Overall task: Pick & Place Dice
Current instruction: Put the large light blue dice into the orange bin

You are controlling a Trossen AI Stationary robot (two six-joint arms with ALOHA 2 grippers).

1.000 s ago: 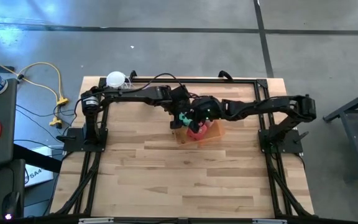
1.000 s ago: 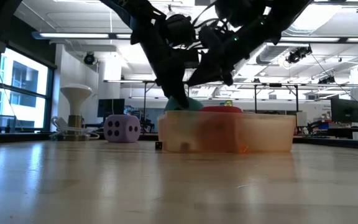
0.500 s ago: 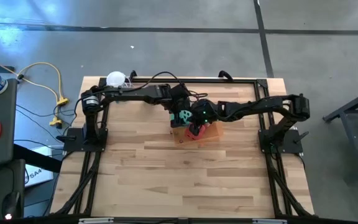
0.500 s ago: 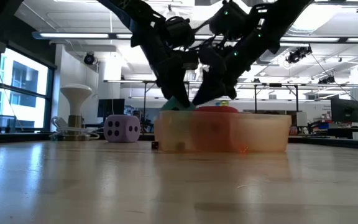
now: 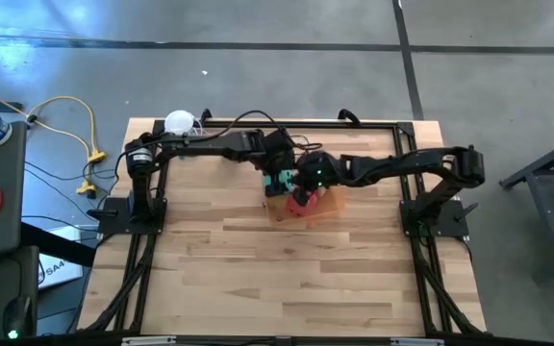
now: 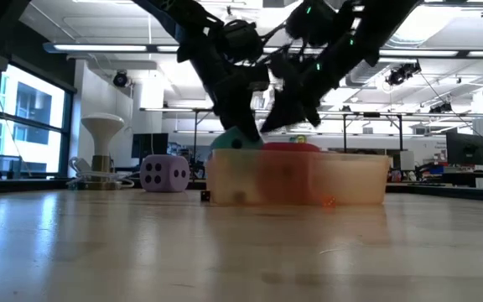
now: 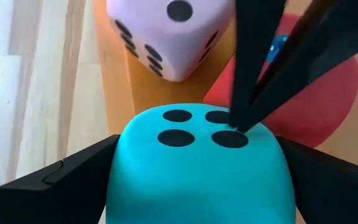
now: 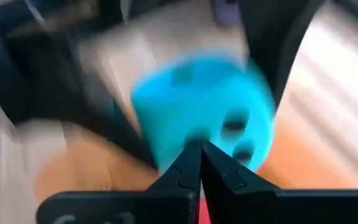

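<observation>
My left gripper (image 5: 279, 179) is open around the green-teal die (image 7: 197, 168), over the left end of the translucent orange tray (image 6: 350, 180). My right gripper (image 7: 236, 127), shut, comes from the right and meets the die's four-pip face. The red die (image 7: 319, 99) and a pale pink die (image 7: 166, 34) lie in the tray. The purple die (image 6: 164, 173) sits on the table left of the tray; the high view does not show it. My left gripper has the green-teal die between its two open fingers (image 7: 67, 180), one on each opposite side face, and the die shows above the tray's rim (image 6: 233, 139). My right gripper's shut fingertips (image 8: 201, 155) touch the die's four-pip face (image 7: 225, 134), slanting down from the table's right.
The white round-topped clear cup (image 5: 179, 122) stands at the table's far left corner. Both arms cross over the tray (image 5: 327, 204) at mid-table. Bare wood (image 5: 287, 279) spreads over the near half. A yellow cable (image 5: 75, 135) lies on the floor to the left.
The tray has slid a little toward the table's left edge. My right gripper dipped toward the tray, then rose slightly, staying by the green-teal die. My left gripper and the die have stayed in much the same place.
</observation>
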